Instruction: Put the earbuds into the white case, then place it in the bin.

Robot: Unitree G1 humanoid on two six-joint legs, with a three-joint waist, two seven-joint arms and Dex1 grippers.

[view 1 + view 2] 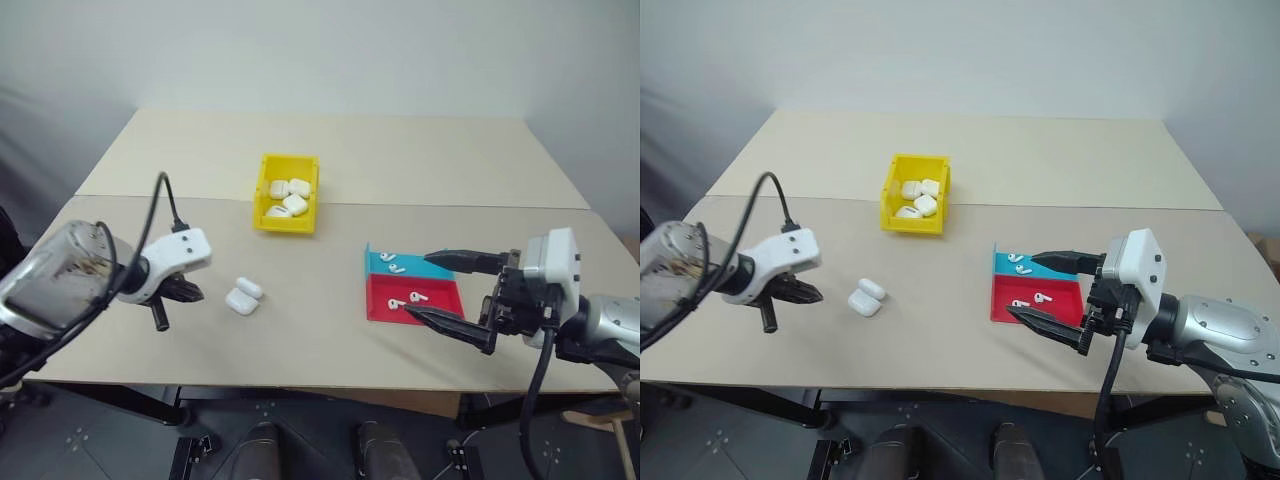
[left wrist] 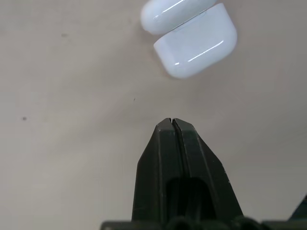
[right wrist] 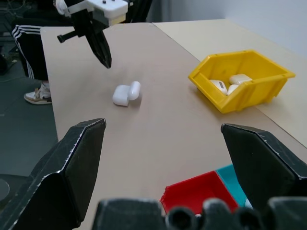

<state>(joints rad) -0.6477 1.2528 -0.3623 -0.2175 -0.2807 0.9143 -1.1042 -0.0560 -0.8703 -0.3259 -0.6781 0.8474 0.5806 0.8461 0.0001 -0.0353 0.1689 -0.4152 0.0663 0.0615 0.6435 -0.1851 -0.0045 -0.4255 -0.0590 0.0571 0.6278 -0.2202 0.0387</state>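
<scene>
1. The left end effector (image 1: pixel 178 296) hovers over the left part of the surface (image 1: pixel 330 330) with its two black fingers pressed together — clenched on nothing, just left of the white case (image 1: pixel 243 296) and not touching it.
2. The right end effector (image 1: pixel 452 293) is spread wide and grasps nothing; one finger reaches over the far blue half of the tray (image 1: pixel 440 302), the other over its near red half.
3. One white case lies on the surface between the two arms, its hinged lid swung open, well apart from the bin (image 1: pixel 287 193).
4. One yellow bin stands at the far middle of the surface — inside it lie about four look-alike cases (image 1: pixel 288 196), bunched together.
5. One flat red-and-blue tray sits to the right, near the right end effector.
6. About four earbuds (image 1: pixel 408 299) lie in the tray: two on the blue half and two on the red half, as far as can be told.
</scene>
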